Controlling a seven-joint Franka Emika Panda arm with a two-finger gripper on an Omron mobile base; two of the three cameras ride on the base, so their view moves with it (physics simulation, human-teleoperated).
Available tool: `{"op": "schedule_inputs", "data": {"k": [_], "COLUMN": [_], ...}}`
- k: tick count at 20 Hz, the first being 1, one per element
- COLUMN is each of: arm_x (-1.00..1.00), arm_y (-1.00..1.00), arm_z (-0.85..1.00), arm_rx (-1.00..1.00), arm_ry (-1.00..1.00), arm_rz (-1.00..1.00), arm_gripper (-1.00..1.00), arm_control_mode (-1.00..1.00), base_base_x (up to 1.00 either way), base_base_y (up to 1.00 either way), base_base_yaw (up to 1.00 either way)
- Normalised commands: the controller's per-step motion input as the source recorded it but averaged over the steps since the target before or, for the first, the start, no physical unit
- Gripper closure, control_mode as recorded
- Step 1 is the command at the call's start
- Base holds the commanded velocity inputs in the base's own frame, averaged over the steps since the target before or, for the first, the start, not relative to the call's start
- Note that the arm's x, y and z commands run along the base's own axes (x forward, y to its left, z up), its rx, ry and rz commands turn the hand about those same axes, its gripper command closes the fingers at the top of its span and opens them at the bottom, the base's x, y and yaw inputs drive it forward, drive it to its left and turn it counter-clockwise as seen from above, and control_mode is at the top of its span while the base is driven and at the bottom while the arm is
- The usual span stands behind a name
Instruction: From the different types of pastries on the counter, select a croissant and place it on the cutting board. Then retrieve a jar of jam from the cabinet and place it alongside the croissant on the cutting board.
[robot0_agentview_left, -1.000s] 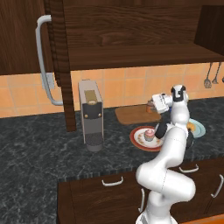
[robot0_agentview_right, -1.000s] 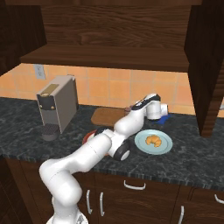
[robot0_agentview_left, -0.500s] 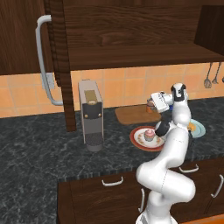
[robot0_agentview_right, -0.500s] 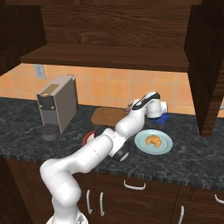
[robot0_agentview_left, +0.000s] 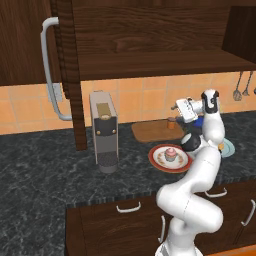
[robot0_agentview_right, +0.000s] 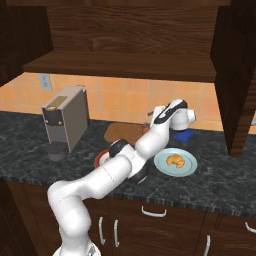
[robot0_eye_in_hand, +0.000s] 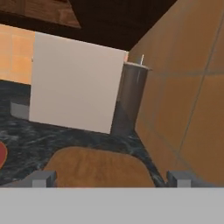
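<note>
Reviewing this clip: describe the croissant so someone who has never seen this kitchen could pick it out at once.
Start at the dark marbled counter below the orange tiled wall. Right of the white arm lies a pale blue round plate; the croissant sits on it. It is a small golden-brown crescent, unlike the pink-frosted cupcake on the red-rimmed plate.

Kitchen: stone counter (robot0_agentview_left: 45, 165), wood cabinet (robot0_agentview_left: 30, 45), coffee machine (robot0_agentview_left: 104, 131).
</note>
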Motion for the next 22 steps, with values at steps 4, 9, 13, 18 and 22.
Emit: {"op": "schedule_inputs", "data": {"k": [4,9,13,18,22], "arm_x": [0.02,0.00,0.00,-0.01,-0.12], "arm_y": [-0.24,-0.30,-0.50,-0.28,-0.28], "arm_z": [0.27,0.00,0.01,0.00,-0.08], "arm_rx": [-0.23,-0.34,-0.26,-0.16,-0.22], "arm_ry": [-0.05,-0.17,-0.16,-0.08,-0.16], "arm_rz": [0.17,0.15,0.18,0.16,0.20], "arm_gripper": [-1.00,-1.00,-1.00,-1.00,-1.00], "arm_control_mode": [-1.00,-1.00,-1.00,-1.00,-1.00], "base_base_x": [0.00,0.00,0.00,0.00,0.00], "base_base_y": [0.00,0.00,0.00,0.00,0.00], "base_base_yaw": [0.00,0.00,0.00,0.00,0.00]}}
